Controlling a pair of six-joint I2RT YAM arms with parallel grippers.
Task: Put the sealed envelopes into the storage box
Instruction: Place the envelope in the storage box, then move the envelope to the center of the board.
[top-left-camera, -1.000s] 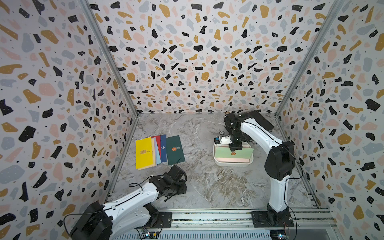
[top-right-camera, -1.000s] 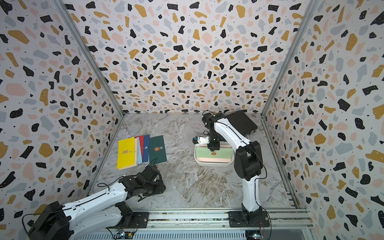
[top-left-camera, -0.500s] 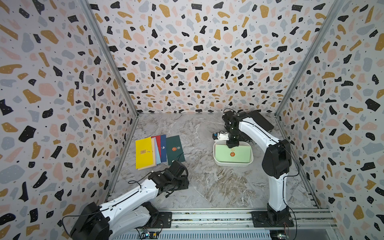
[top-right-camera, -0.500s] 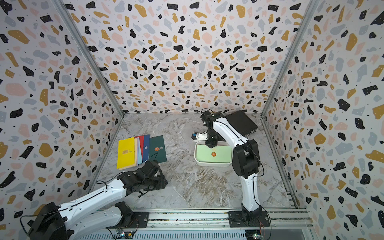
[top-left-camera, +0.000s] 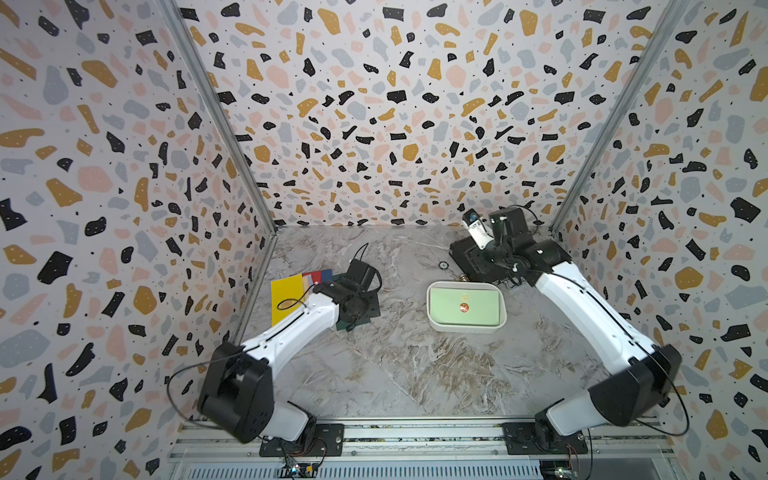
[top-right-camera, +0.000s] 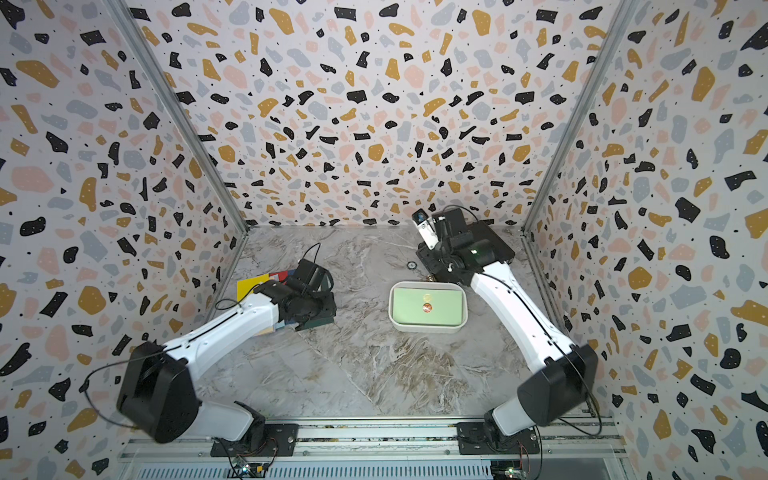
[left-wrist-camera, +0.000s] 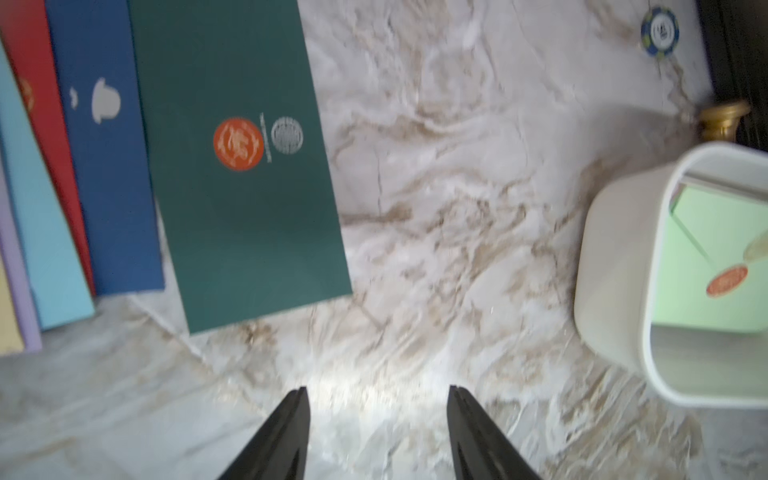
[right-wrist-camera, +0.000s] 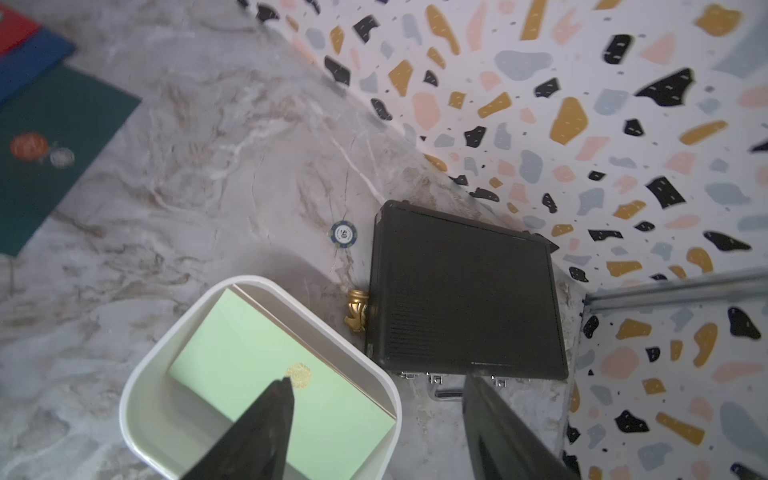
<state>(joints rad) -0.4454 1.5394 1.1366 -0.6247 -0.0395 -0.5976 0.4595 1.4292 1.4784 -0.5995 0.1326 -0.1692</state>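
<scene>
Envelopes (left-wrist-camera: 108, 174) fanned flat on the marble table (top-left-camera: 395, 365) by the left wall: yellow, light blue, red, navy, then a dark green envelope (left-wrist-camera: 245, 216) with an orange seal. Light green envelope (top-left-camera: 463, 316) flat inside the white storage box (top-left-camera: 465, 329). Left gripper (left-wrist-camera: 378, 395) spread, empty, near the dark green envelope, not touching. Right gripper (right-wrist-camera: 378, 378) spread, empty, raised between box and black case (right-wrist-camera: 465, 291). Poker chip (right-wrist-camera: 344, 234) beside the case.

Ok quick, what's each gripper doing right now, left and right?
Left gripper: open, empty, near the dark green envelope.
Right gripper: open, holding nothing.
</scene>
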